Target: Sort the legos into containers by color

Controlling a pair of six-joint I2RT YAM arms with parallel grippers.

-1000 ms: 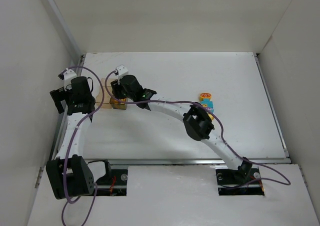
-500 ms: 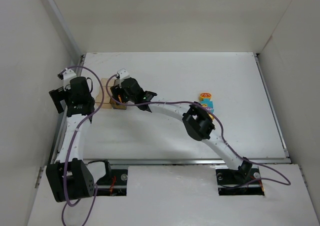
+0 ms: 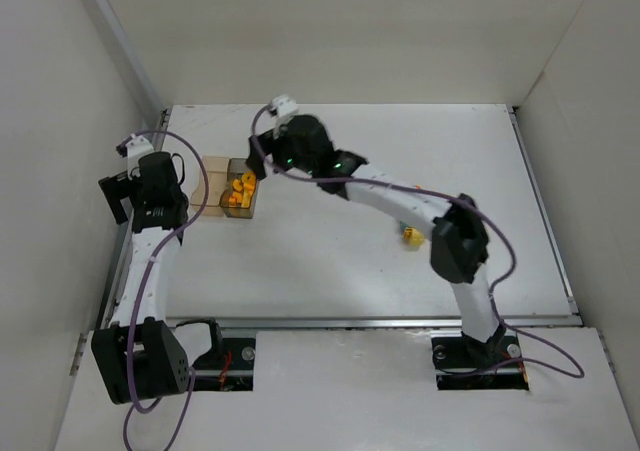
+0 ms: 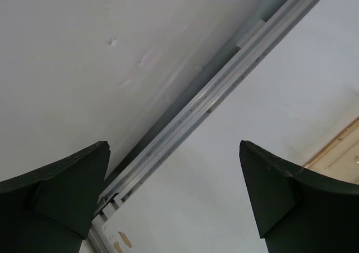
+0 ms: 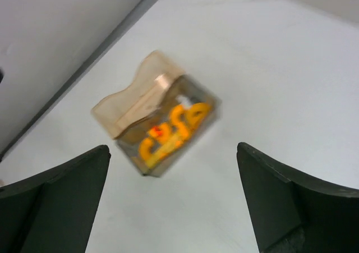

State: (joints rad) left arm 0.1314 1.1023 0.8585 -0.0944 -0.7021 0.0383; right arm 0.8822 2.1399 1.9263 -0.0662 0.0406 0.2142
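Observation:
Two joined containers sit at the table's left: a tan-clear box (image 3: 212, 177) (image 5: 133, 99) and a smoky dark box (image 3: 240, 193) (image 5: 193, 104). Several orange legos (image 3: 238, 191) (image 5: 171, 132) lie in the dark box. My right gripper (image 3: 258, 161) (image 5: 173, 150) hangs open and empty above the table, just behind and to the right of the dark box. My left gripper (image 3: 125, 186) (image 4: 174, 146) is open and empty by the left rail, with a corner of the tan box (image 4: 345, 146) at its right. A small yellow lego (image 3: 411, 236) lies mid-table beside the right arm's forearm.
The metal rail (image 4: 224, 79) and the white side wall (image 3: 60, 171) run close along the left arm. The right arm's long forearm (image 3: 400, 201) stretches across the middle of the table and hides what lies beneath it.
My right gripper opened, rose off the dark box and moved toward the back. Orange pieces now show in that box. The left arm stayed put.

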